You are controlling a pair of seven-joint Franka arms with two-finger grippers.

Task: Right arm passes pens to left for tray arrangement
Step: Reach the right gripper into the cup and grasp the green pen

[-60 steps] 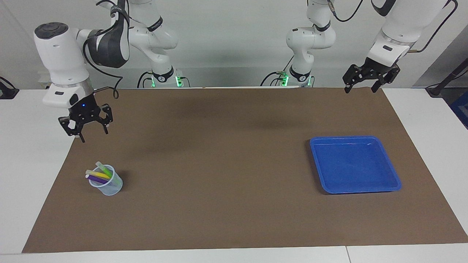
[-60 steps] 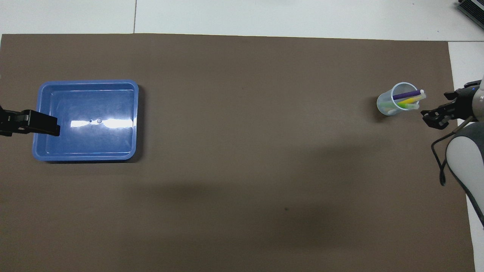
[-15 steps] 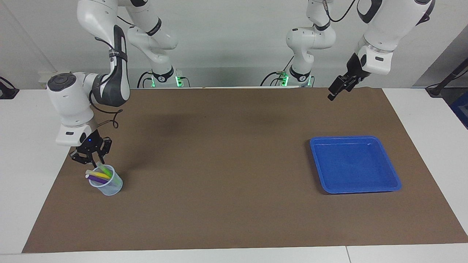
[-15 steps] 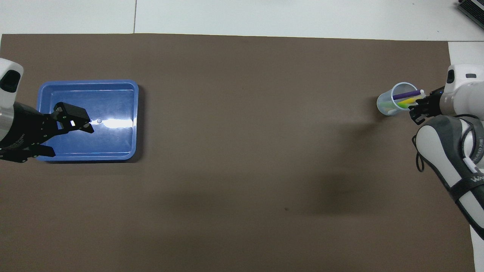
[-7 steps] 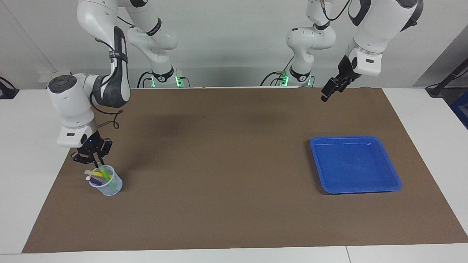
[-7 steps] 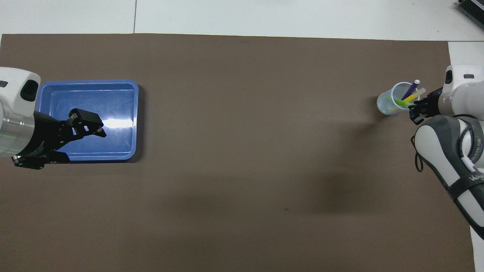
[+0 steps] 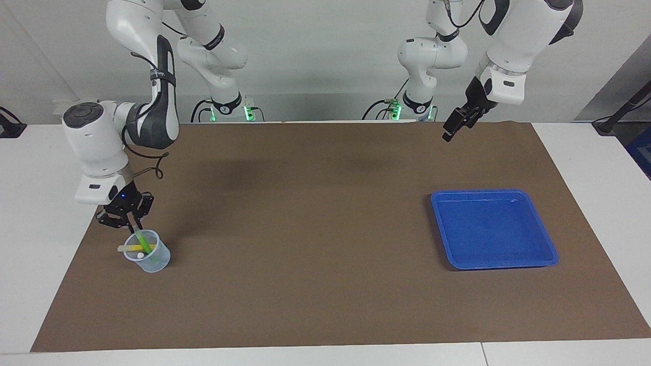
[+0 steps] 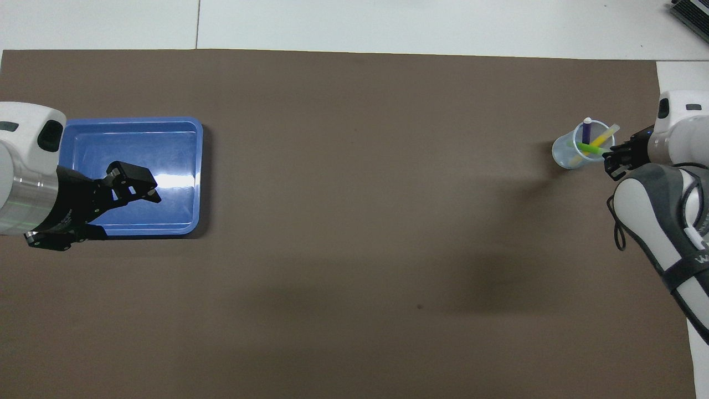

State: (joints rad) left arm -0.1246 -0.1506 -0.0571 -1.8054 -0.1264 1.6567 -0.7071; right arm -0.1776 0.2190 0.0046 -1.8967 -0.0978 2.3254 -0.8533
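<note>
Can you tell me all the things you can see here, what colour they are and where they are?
green pen: one, bright green, standing in the cup, its top pinched by the right end effector
yellow pen: one, yellow, leaning in the cup
purple pen: one, purple with a pale tip, standing in the cup
cup: one, see-through pale blue, on the mat at the right arm's end of the table
tray: one, bright blue, nothing in it, on the mat at the left arm's end
mat: one, brown, covering most of the table
table: one, white
right end effector: black with a blue light, shut on the green pen, just above the cup
left end effector: black, open, held up in the air
</note>
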